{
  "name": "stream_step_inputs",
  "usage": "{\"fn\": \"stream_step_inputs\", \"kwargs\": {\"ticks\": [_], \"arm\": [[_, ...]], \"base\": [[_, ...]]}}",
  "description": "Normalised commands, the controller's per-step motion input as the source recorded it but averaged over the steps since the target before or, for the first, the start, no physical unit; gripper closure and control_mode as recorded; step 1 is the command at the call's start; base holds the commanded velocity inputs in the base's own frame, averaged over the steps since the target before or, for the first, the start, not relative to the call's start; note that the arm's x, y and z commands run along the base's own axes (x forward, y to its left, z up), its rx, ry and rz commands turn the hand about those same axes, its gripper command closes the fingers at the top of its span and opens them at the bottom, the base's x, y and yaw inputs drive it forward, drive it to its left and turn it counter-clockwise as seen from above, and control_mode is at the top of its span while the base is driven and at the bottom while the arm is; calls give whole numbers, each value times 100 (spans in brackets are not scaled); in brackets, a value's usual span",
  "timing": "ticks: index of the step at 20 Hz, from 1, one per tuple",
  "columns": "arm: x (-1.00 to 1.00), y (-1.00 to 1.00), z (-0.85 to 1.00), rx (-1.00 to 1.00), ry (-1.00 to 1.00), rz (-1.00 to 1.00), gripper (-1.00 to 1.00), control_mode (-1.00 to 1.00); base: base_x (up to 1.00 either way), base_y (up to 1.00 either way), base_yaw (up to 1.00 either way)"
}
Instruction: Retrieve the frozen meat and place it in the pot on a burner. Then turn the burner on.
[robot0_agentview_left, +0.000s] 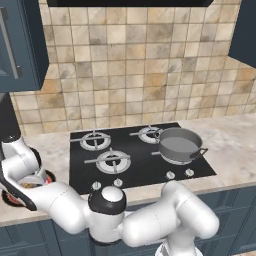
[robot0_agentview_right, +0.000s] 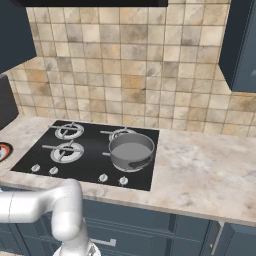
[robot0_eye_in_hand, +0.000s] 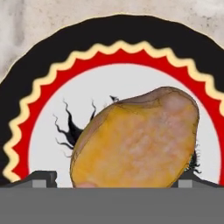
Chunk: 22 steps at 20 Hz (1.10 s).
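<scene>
two finger tips (robot0_eye_in_hand: 43, 178) flank the frozen meat (robot0_eye_in_hand: 135, 140), one at each side low in the hand view; tool (robot0_eye_in_hand: 113, 183) spread wide, not yet squeezing as far as can be judged. meat lies on the plate (robot0_eye_in_hand: 39, 70), on the tabletop (robot0_agentview_left: 55, 145) left of the stove (robot0_agentview_left: 135, 155). step in hand: the grasp. best to keep the lump centred between the tips, drop a bit lower, close evenly so it doesn't roll off. pot (robot0_agentview_left: 179, 145) waits on the stove's front right burner, well apart.
</scene>
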Motion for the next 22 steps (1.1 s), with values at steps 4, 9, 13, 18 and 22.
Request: {"fn": "stream_step_inputs", "kwargs": {"ticks": [4, 9, 13, 18, 22], "arm": [[-5, 0, -29, 0, 12, 0, -100, -100], [-16, 0, -13, 0, 5, 0, -100, -100], [-10, 0, -16, 0, 4, 0, -100, -100], [-3, 0, -7, 0, 1, 0, 100, -100], [0, 0, 0, 0, 0, 0, 100, -100]], "base": [[0, 0, 0], [0, 0, 0], [0, 0, 0], [0, 0, 0], [0, 0, 0]]}}
